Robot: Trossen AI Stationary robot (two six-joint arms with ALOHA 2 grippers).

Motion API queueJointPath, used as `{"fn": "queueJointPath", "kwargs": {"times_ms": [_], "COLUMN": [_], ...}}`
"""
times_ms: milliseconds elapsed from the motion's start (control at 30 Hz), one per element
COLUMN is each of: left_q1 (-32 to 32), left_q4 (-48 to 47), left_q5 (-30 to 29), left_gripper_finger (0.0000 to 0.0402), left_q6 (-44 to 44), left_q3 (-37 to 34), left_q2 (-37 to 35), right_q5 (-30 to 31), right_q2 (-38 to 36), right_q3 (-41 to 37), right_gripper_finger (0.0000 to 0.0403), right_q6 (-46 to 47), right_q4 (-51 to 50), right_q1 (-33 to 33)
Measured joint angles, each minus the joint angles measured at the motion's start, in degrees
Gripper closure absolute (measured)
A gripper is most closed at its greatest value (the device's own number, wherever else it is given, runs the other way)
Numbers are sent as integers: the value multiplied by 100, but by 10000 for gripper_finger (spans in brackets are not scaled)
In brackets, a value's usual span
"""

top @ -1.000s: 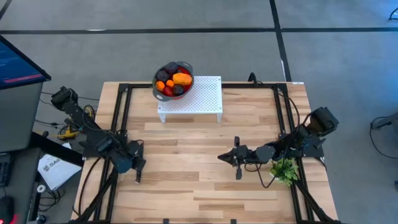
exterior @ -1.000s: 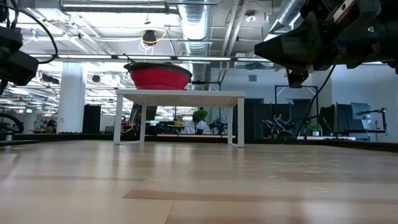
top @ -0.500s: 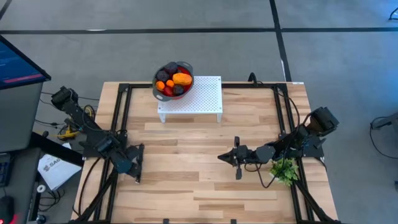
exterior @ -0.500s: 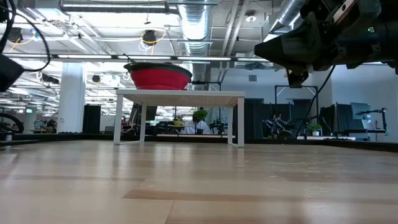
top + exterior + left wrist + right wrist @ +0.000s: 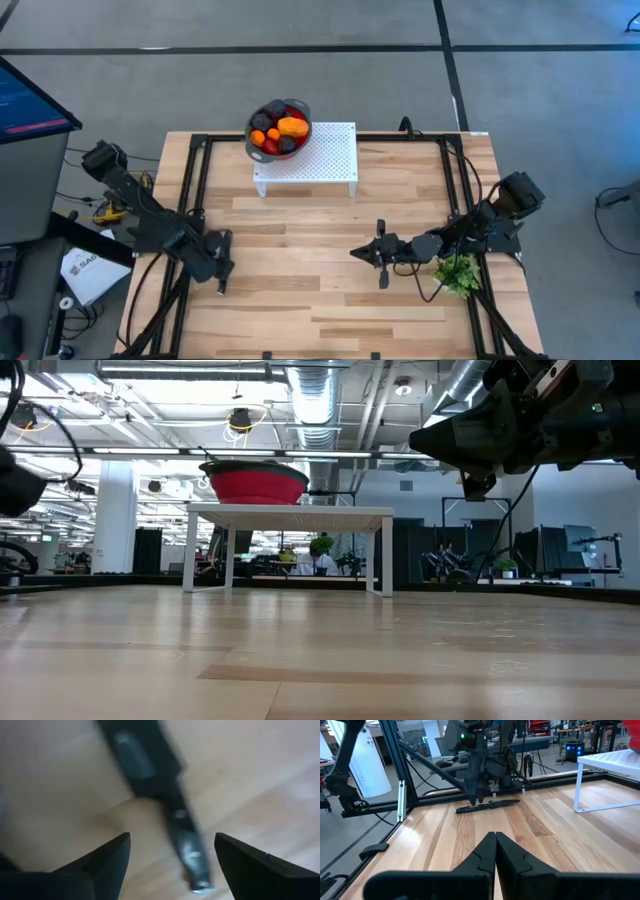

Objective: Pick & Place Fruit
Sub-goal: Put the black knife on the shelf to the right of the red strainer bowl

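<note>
The fruit (image 5: pixel 279 129), dark purple, red and orange pieces plus an oblong orange-yellow one (image 5: pixel 292 127), lies piled in a red bowl with a grey rim (image 5: pixel 252 145). The bowl stands on a white perforated stand (image 5: pixel 320 155) at the table's far edge, also in the low view (image 5: pixel 254 482). My left gripper (image 5: pixel 172 847) is open near the table's left edge (image 5: pixel 221 268) and points down. A dark stick (image 5: pixel 167 805) lies on the wood between its fingers. My right gripper (image 5: pixel 495 837) is shut and level at mid-table (image 5: pixel 358 253), holding nothing.
A green leafy sprig (image 5: pixel 458 272) lies by the right arm near the table's right edge. Black frame rails (image 5: pixel 195 190) run along the table's sides. Bare wood (image 5: pixel 300 230) spreads between the two grippers and the stand.
My left arm has tipped a little further downward over the dark stick near the table's left edge.
</note>
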Motion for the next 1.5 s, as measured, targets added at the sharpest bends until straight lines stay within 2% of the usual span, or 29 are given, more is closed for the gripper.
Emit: {"fn": "queueJointPath", "kwargs": {"times_ms": [167, 300, 733, 967, 1067, 1133, 1367, 1500], "left_q1": [1, -3, -3, -15, -18, -3, 44, 199], "left_q4": [16, -47, -345, -428, -416, -171, 1670, 2978], "left_q5": [92, 19, 111, -241, -697, -1523, -3275, -3772], "left_gripper_finger": [136, 161, 299, 308, 307, 307, 307, 307], "left_q6": [-31, -33, -31, 172, 343, 662, 1909, 2976], "left_q3": [73, 183, 267, 348, 450, 442, 461, 464], "left_q2": [666, 910, 1237, 1282, 1305, 1321, 1498, 1816], "right_q5": [-2, -2, -2, -2, -5, -6, -17, -20], "right_q2": [0, -2, -2, -2, -2, -2, -4, -4], "right_q3": [-2, -2, -2, -2, -2, -2, 13, 85], "right_gripper_finger": [401, 401, 401, 401, 401, 401, 401, 401], "right_q6": [0, 24, 42, 42, 43, 42, 50, 246], "right_q4": [-10, -34, -41, -41, -41, -41, -36, -60], "right_q1": [2, 2, 2, 30, 84, 131, 312, 406]}}
